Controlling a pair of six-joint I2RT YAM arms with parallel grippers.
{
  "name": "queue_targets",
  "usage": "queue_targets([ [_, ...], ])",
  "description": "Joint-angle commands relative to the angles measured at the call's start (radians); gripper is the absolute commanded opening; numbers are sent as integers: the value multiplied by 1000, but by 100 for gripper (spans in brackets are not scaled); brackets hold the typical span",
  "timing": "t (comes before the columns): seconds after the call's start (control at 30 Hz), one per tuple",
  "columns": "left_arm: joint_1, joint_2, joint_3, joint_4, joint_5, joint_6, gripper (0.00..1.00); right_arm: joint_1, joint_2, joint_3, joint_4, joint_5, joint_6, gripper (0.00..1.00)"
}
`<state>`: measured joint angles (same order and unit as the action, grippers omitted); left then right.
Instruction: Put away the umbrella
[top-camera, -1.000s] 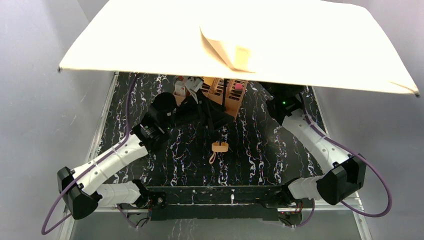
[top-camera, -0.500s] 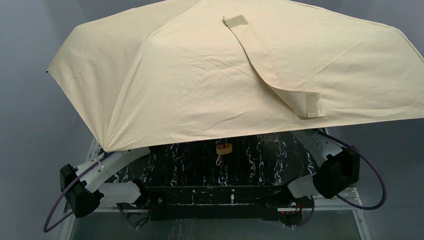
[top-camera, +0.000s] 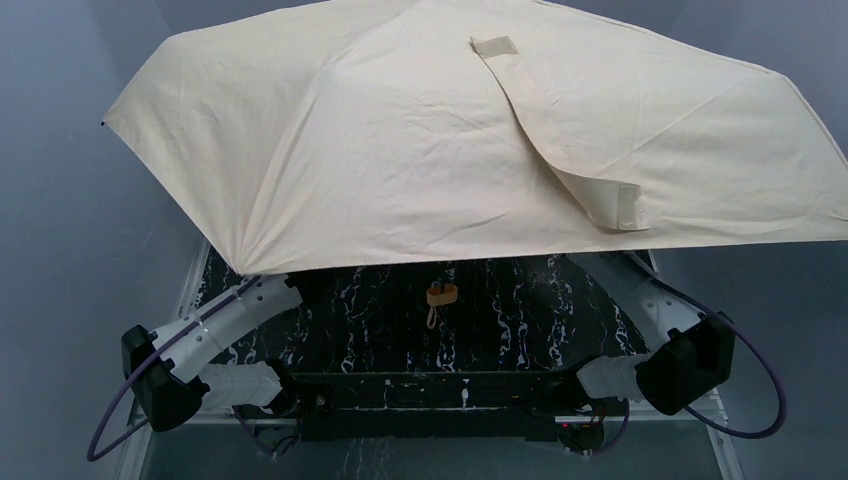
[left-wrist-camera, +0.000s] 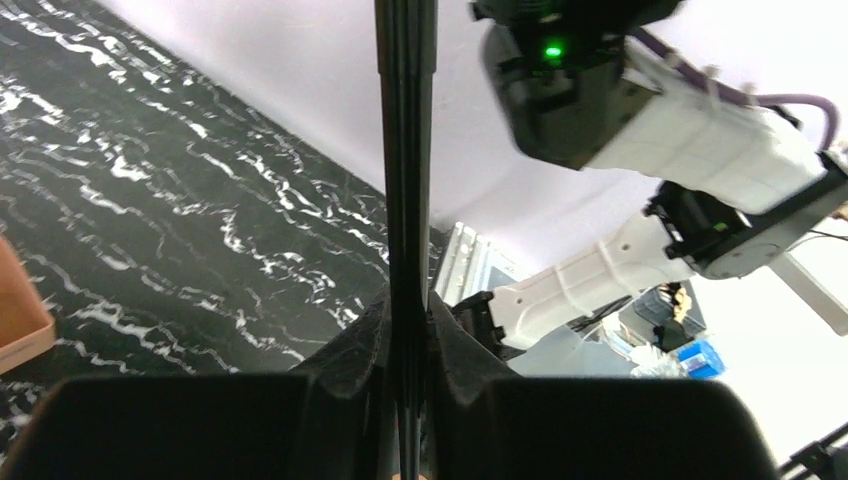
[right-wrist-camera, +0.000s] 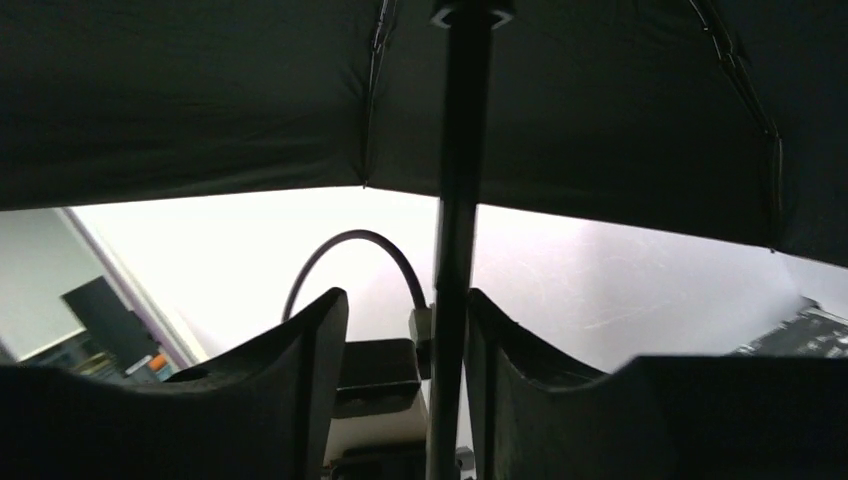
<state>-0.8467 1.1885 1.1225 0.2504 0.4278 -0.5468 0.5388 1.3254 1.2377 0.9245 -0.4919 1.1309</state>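
Near the middle of the table (top-camera: 520, 320), well beyond the arm bases, the umbrella's small handle (top-camera: 441, 294) shows below the canopy's rim, its wrist loop dangling. Further up, the left end effector (left-wrist-camera: 407, 318) is pressed together on the black shaft (left-wrist-camera: 405, 150). The right end effector (right-wrist-camera: 407, 300) stands spread around the same shaft, which may brush one finger, though the view is too dim to say. Beyond, the umbrella (top-camera: 400, 170) is fully open, its tan canopy roofing most of the table, with thin ribs (right-wrist-camera: 742, 90) under the black lining. It likely handles light but unwieldy: the fabric is soft and the ribs bend easily. The stiff shaft or the handle looks the sound place to hold, never the cloth.
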Motion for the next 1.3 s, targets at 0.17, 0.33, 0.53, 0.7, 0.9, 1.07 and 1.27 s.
queue_targets([
  [0.17,-26,-30,197,-273,-359,142,0,3,-165,-51,-340,248,-393,71],
  [0.33,-75,-20,224,-344,-533,205,0,3,-162,-37,-456,301,-495,76],
  [0.53,-156,1,229,-372,-678,267,0,3,-181,-66,-518,360,-525,80],
  [0.7,-204,35,211,-371,-726,283,0,2,-234,-109,-537,431,-518,84],
  [0.9,-219,48,143,-339,-729,253,0,3,-301,-111,-774,720,-401,85],
  [1.07,-231,63,112,-335,-723,237,0,3,-288,-75,-965,879,-317,81],
  [1.27,-239,68,87,-329,-717,234,0,3,-229,-41,-950,842,-318,72],
])
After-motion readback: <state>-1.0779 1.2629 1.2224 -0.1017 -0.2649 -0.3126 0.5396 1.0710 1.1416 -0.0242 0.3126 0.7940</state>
